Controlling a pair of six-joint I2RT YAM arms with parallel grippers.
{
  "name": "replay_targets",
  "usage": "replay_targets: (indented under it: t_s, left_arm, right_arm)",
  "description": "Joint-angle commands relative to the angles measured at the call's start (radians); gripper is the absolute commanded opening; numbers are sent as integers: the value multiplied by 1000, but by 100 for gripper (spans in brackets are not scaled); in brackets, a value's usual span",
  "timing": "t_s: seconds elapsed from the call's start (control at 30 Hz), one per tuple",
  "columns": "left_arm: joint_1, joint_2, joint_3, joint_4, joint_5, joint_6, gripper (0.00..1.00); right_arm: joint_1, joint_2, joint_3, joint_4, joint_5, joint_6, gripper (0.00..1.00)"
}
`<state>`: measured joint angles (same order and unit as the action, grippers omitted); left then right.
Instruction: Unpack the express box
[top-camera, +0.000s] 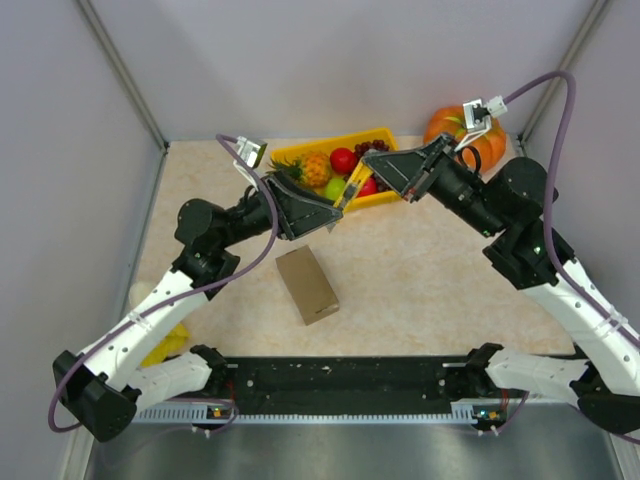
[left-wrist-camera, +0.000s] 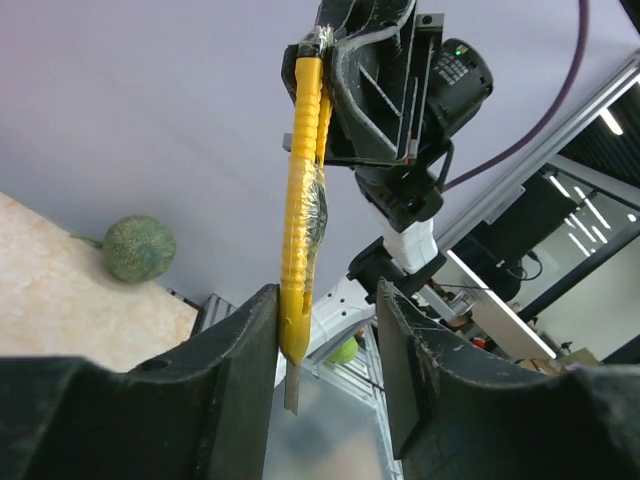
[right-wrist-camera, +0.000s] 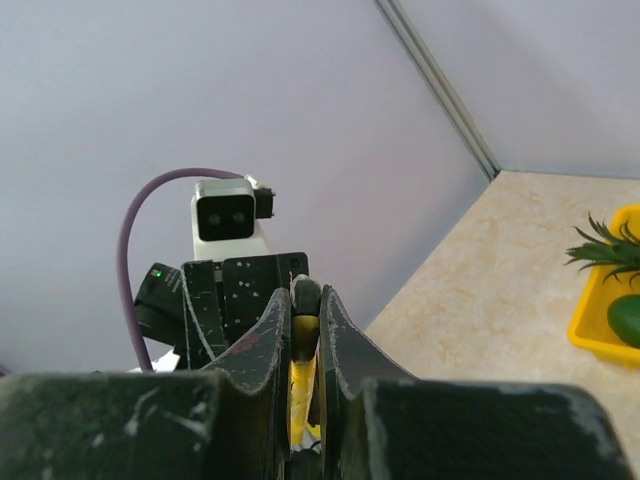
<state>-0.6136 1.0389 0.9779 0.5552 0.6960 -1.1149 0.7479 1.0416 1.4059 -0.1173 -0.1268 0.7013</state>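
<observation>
Two hands meet in the air over the far half of the tabletop (top-camera: 430, 270), and the likeliest reason is a hand-over of a cutting tool. Starting at the left, the left hand (left-wrist-camera: 325, 310) is released. Its fingers stand apart with the blade end of a yellow utility knife (left-wrist-camera: 303, 200) between them. The knife lies against one finger and clear of the other, so this hand has no grip on it yet. At about 6 o'clock from that meeting point, the express box (top-camera: 307, 284) lies flat near the middle of the tabletop, flaps closed and touched by neither arm. It is probably waiting for the blade to slit its seam. Further right, the right hand (right-wrist-camera: 305, 300) is clenched on the knife's other end, presenting it to its partner. At 12 o'clock behind them stands a yellow tray (top-camera: 380, 131) of fruit, with a pumpkin (top-camera: 445, 122) at its 3 o'clock.
</observation>
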Motion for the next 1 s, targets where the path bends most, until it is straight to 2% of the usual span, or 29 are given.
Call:
replay_targets:
  t_s: [0.0,0.07,0.17,0.27,0.4,0.5,0.53,0.57,0.6,0.63,0.67,0.7,0.8,0.97]
  left_arm:
    - [3,3,-8,127,30,-63,43]
    - [3,6,-13,126,36,-65,37]
    - [3,3,-19,104,36,-56,36]
    - [3,0,-16,74,36,-36,24]
    - [3,3,5,37,36,-11,0]
    - [5,4,27,-1,45,29,0]
    - [5,3,39,-32,45,53,0]
    - [6,3,56,-125,46,82,0]
    - [8,3,94,-173,56,154,0]
    - [15,6,114,-228,62,190,0]
    - [20,6,133,-311,69,220,0]
    - [26,9,163,-345,95,271,0]
    - [58,30,221,-429,181,314,0]
    - [61,82,292,-445,330,329,0]
  right_arm:
    - [-4,-35,-24,106,-10,35,0]
    - [-2,-41,-33,110,-4,37,0]
    - [-4,-49,-41,110,7,41,0]
    - [-4,-51,-50,135,9,49,0]
    - [-2,-51,-59,142,6,61,0]
    - [-2,-49,-55,119,4,66,2]
    - [-2,-51,-48,119,-13,58,15]
    - [-4,-49,-45,73,-28,49,57]
    - [-2,-49,-38,52,-42,26,80]
    - [-5,-40,-6,22,-89,5,97]
    - [-5,-31,25,-26,-111,-25,99]
    - [-5,-22,56,-135,-137,-73,99]
    - [-10,12,151,-283,-221,-144,99]
    - [-30,11,162,-288,-397,-113,99]
